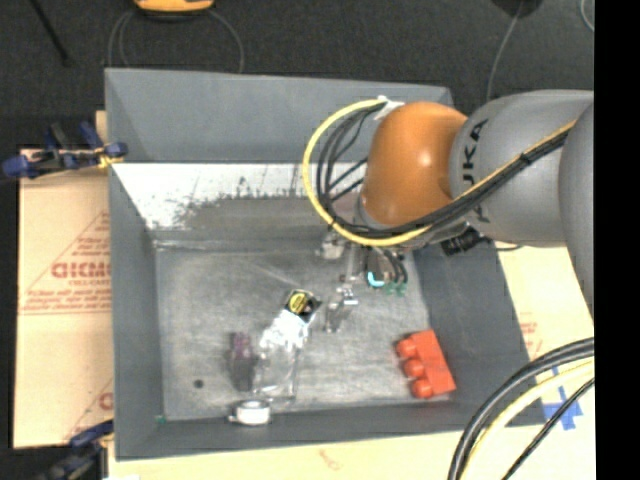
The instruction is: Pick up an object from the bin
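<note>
In the grey bin (135, 298), far to the left, lies a small dark purple thing (240, 354). Near the front wall is a little white round cap (252, 413). Just beside the purple thing is a see-through crinkly plastic thing (279, 350). It looks light and thin, and it would likely bend and slip if it were squeezed. At its top right end, touching it or very close, sits a small yellow and black thing (299, 303). This looks like the thing to pick, because it is nearest to the gripper (338, 310). It looks tiny, light and hard, so it should not squash, but it could pop out of a grip. A good place to hold it would be across its short sides, away from the plastic. It lies in the middle of the bin floor, just to the left of the jaws and not between them. The view does not show if the jaws are spread or pressed together. Nothing can be seen held in them. Well off to the right, near the front, an orange block (425, 364) lies alone. It looks stiff and chunky.
</note>
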{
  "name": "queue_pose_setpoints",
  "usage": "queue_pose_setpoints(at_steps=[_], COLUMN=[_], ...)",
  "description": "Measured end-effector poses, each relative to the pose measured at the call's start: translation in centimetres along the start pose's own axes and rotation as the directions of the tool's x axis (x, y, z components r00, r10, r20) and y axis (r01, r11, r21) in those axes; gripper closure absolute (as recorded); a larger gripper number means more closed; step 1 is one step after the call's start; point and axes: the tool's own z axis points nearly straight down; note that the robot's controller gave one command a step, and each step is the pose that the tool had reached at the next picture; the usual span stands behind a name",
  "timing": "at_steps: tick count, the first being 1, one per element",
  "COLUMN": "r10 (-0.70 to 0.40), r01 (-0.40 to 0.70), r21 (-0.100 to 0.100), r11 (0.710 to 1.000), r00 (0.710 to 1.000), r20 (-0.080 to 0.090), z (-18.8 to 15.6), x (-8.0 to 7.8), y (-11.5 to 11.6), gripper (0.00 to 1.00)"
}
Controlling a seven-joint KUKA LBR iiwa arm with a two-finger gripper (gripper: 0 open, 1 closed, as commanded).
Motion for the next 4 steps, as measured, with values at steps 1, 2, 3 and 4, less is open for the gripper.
queue_pose_setpoints(at_steps=[1,2,3,4], r10=[-0.305,-0.513,-0.678,-0.863], r01=[0.305,0.513,0.678,0.863], r21=[0.008,0.005,0.005,0.013], r11=[0.952,0.858,0.735,0.506], r00=[0.952,0.858,0.735,0.506], r20=[0.013,0.009,0.008,0.006], z=[6.9,4.3,3.8,6.9], x=[1.9,1.5,-0.1,2.5], y=[4.8,5.0,7.1,8.9], gripper=[0.00,0.00,0.00,0.00])
